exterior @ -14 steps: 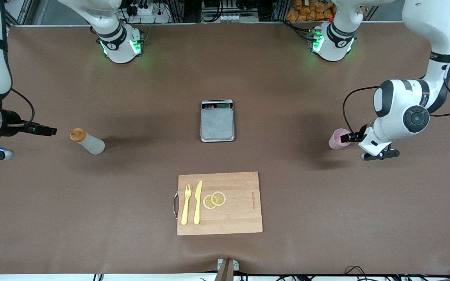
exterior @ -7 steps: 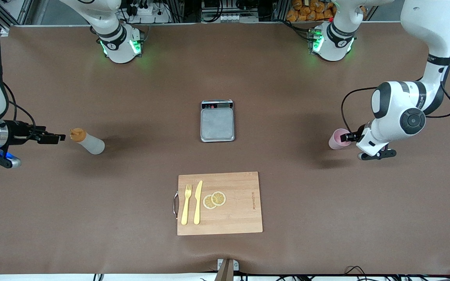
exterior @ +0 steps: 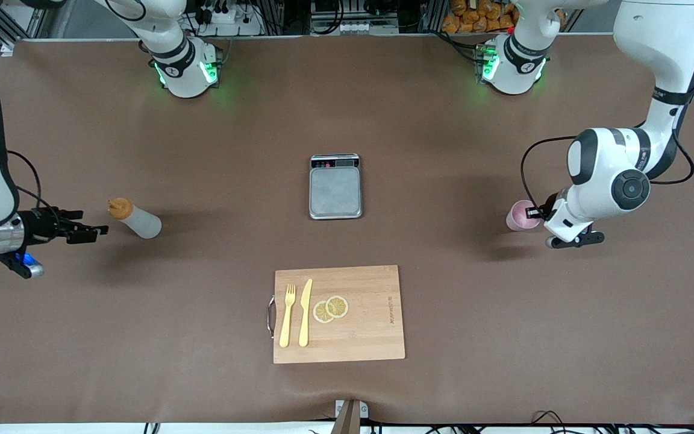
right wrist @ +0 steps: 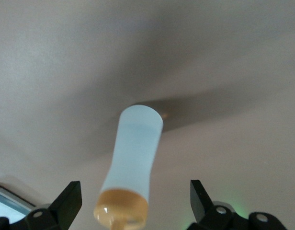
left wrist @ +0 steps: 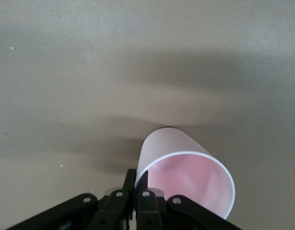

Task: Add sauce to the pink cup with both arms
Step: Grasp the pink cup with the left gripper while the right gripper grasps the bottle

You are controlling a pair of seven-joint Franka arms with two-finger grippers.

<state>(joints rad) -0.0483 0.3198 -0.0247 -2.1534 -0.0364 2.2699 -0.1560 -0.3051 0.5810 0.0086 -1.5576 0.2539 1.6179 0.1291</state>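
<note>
Here the left gripper (exterior: 538, 212) is pinched tight on the rim wall of the pink cup (exterior: 521, 216), one finger inside and one outside, at the left arm's end of the table (exterior: 202, 150). The right gripper (exterior: 91, 229) has its fingers spread wide, empty, just short of the sauce (exterior: 134, 218), which stands at the right arm's end.

Counted: one scale (exterior: 335, 186) mid-table, one cutting board (exterior: 339, 313) at its 6 o'clock, carrying one fork (exterior: 287, 315), one knife (exterior: 305, 312) and two lemon slices (exterior: 330, 308).

The left wrist view alone shows the cup's pink inside (left wrist: 186, 179) and the fingers (left wrist: 130, 181) meeting on its wall. The right wrist view alone shows the bottle's orange cap (right wrist: 121, 211) between the two spread fingertips (right wrist: 70, 201), untouched.
</note>
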